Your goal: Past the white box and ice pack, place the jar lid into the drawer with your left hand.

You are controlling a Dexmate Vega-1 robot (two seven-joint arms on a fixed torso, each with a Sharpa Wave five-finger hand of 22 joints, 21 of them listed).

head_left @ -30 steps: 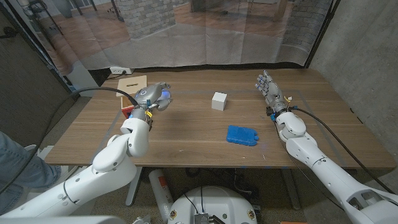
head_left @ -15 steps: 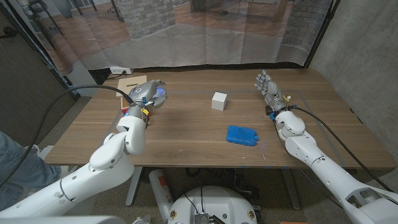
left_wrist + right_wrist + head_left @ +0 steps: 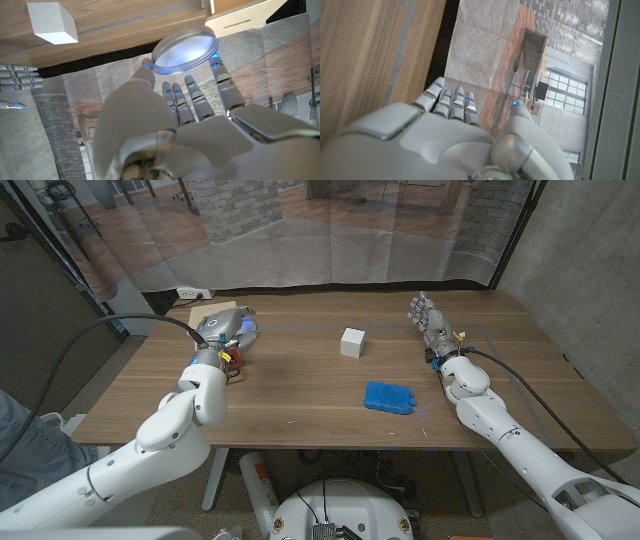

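I take the white box [image 3: 351, 342] as my landmark for placing everything. It sits on the wooden table [image 3: 300, 405], a little beyond the table's middle as I look down from the head camera.

My left arm [image 3: 165, 435] comes in well to the left of the white box and reaches up toward the table's far left corner. My right arm [image 3: 500, 425] lies to the right of the box, along the table's right side.

The drawer [image 3: 212, 313] — a pale wooden unit — stands far to the left of the white box, at the back left of the table; in the left wrist view its light front panel [image 3: 245, 17] sits just beside the lid.

The ice pack [image 3: 390, 397], blue and flat, lies on the near side of the white box and a little to its right, apart from it.

My left hand [image 3: 226, 336] is left of the white box, right at the drawer, and it pinches the jar lid [image 3: 185, 42] between thumb and fingertips [image 3: 146, 64] — the round, clear lid is held off the table.

My right hand [image 3: 430, 322] is to the right of the white box, fingers straight and slightly apart, holding nothing.
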